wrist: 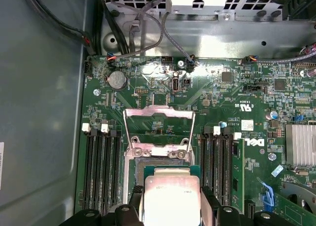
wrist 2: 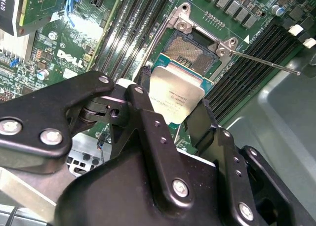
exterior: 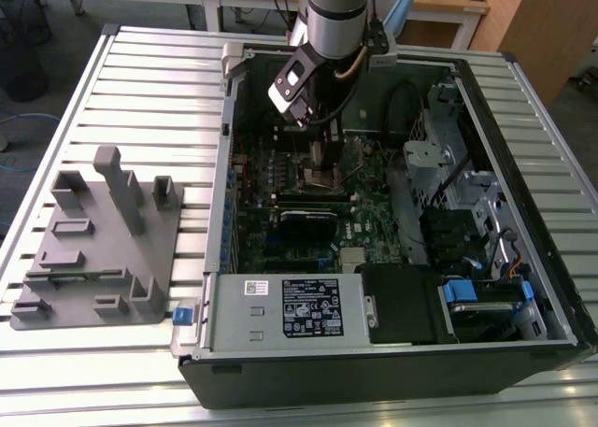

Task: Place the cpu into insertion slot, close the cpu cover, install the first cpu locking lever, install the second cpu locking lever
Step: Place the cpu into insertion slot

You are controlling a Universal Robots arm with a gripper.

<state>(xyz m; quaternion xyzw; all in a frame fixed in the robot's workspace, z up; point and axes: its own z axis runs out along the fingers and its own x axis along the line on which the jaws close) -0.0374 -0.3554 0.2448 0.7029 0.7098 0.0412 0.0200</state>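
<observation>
Spreading across the slatted worktop (exterior: 140,72), an open computer case (exterior: 374,380) filled the middle and the three o'clock side of the exterior view, with a grey fixture block (exterior: 93,249) at nine o'clock. The arm (exterior: 332,16) stood in from twelve o'clock over the green motherboard (wrist: 163,87). Its tool (wrist 2: 174,93) was clamped on the cpu (wrist: 170,194), a dark finger against each of two opposite edges, with the pale top showing. The chip hung just over the insertion slot (wrist 2: 190,50) and covered part of it; whether they touched could not be told. The cpu cover (wrist: 159,111) stood open, and a thin locking lever (wrist 2: 266,63) stuck out free. By my reading the first step was in hand, with the chip not yet seated. Seating it would call for squaring its edges to the socket rim and a level, gentle descent.
</observation>
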